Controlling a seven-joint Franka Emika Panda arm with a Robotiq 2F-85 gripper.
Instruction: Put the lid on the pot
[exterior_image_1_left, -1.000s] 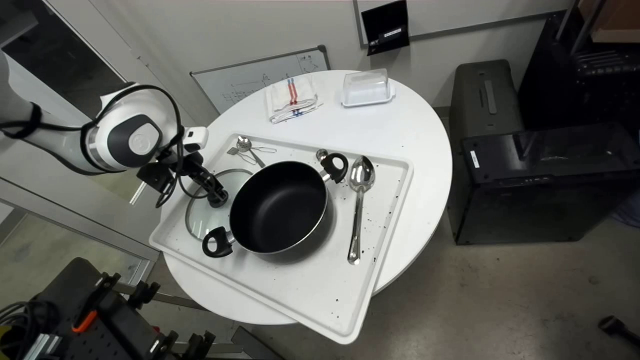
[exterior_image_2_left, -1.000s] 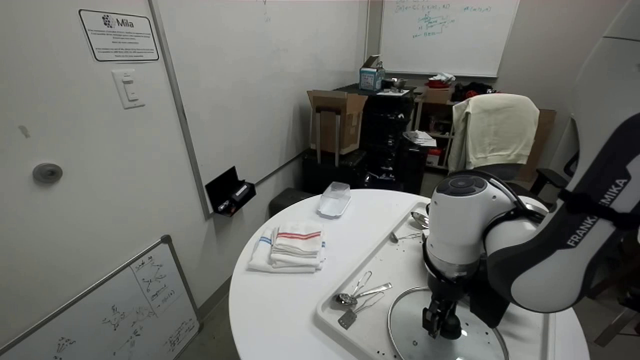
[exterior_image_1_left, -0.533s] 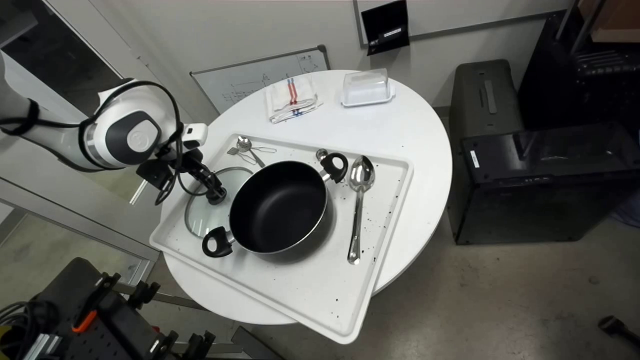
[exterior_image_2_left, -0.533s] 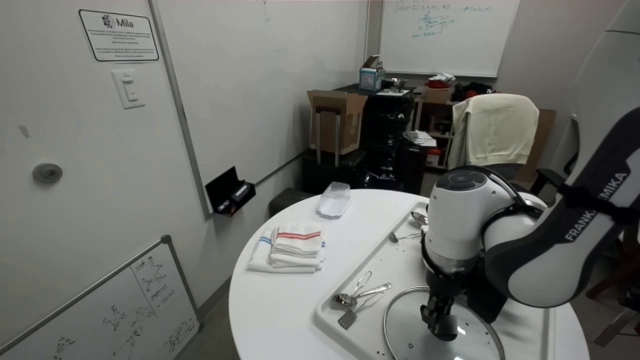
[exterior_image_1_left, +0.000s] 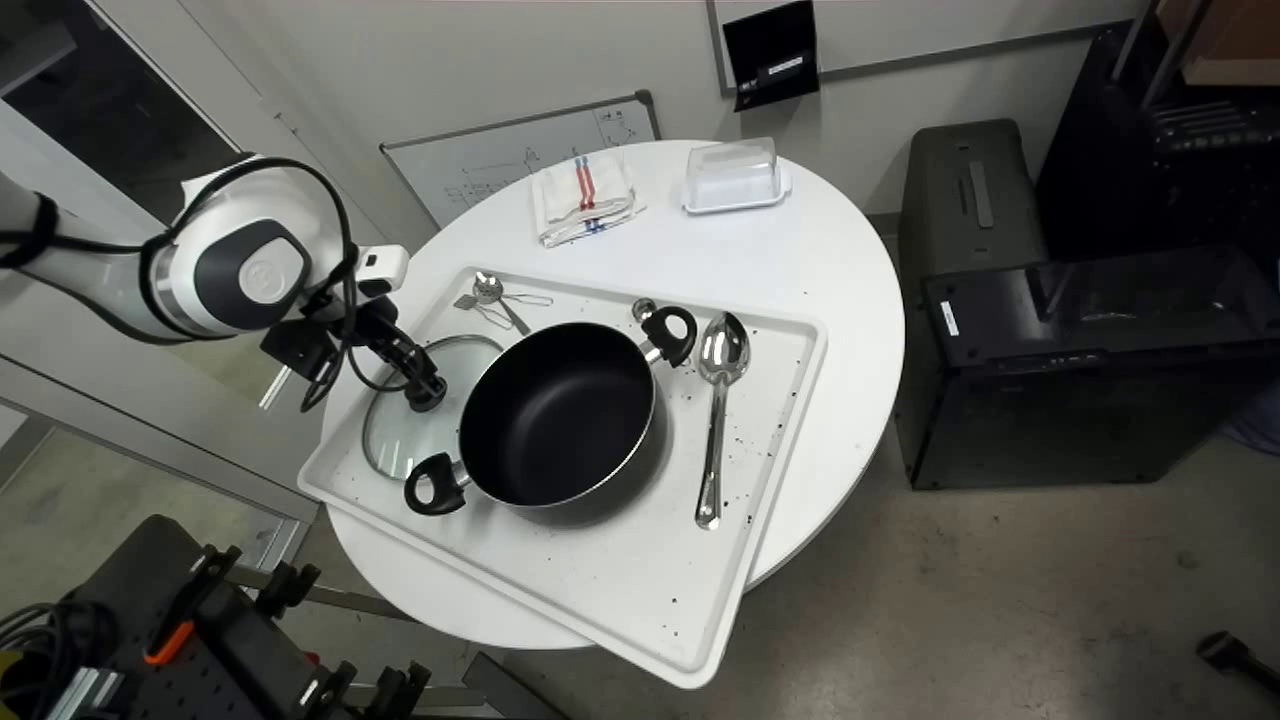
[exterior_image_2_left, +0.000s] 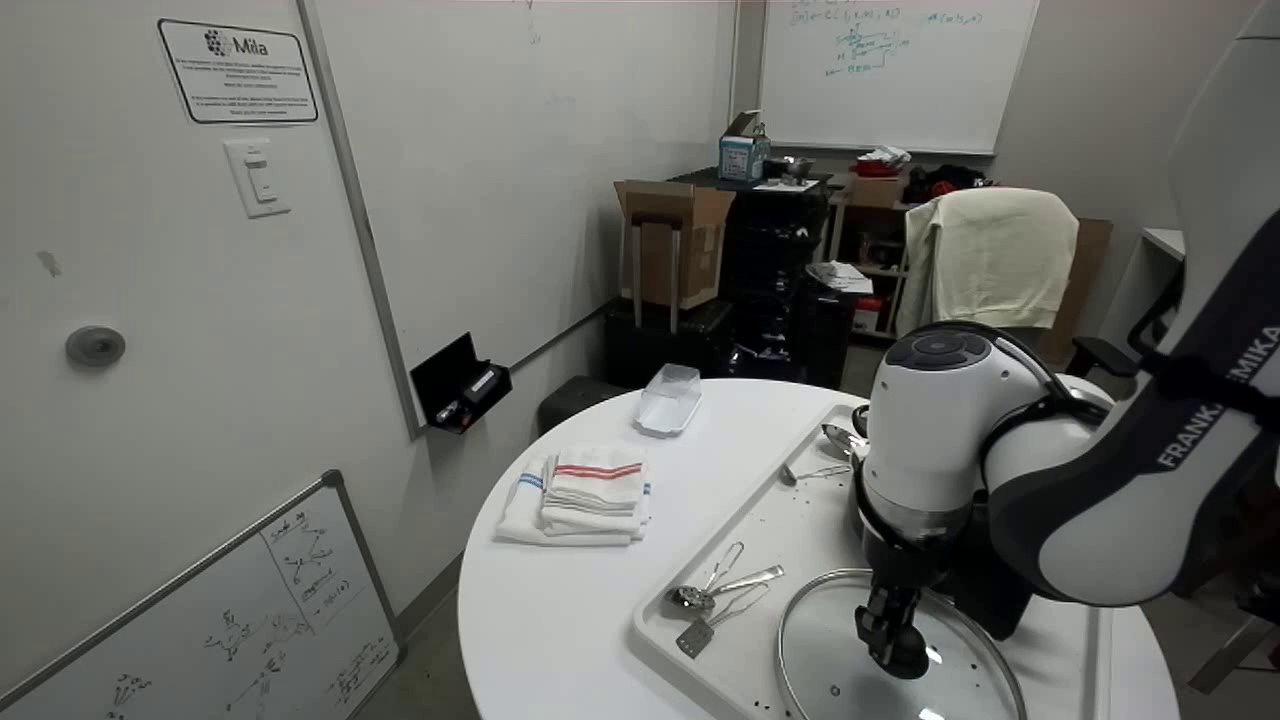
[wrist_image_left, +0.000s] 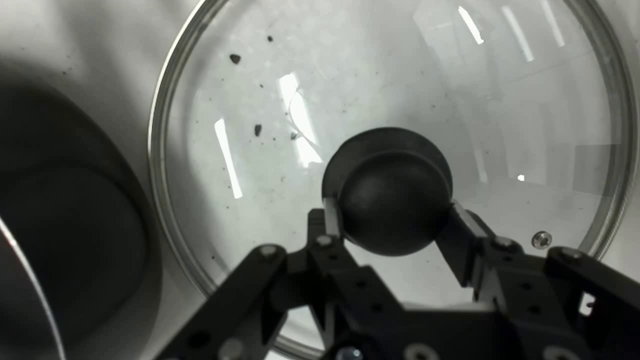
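Observation:
The clear glass lid (wrist_image_left: 350, 90) has a metal rim and a dark round knob (wrist_image_left: 392, 195) at its centre. My gripper (wrist_image_left: 396, 218) is shut on that knob, one finger pad at each side of it. In an exterior view the lid (exterior_image_1_left: 400, 440) lies low over the tray, beside the black pot (exterior_image_1_left: 560, 415); whether its rim touches the tray I cannot tell. The pot stands uncovered, its dark interior bare, with a loop handle at two opposite sides. In the wrist view the pot (wrist_image_left: 70, 225) fills the left edge. The arm mostly hides the pot in an exterior view.
A white tray (exterior_image_1_left: 600, 590) carries pot and lid on a round table (exterior_image_1_left: 830, 260). A large metal spoon (exterior_image_1_left: 713, 440) lies on the pot's far side from the lid. Small utensils (exterior_image_1_left: 490, 292) sit near the tray's corner. Folded towels (exterior_image_1_left: 588, 195) and a clear-covered dish (exterior_image_1_left: 735, 180) are behind.
The gripper has closed onto the knob. Arm and lid have shifted slightly together. Pot, spoon and tray have not moved.

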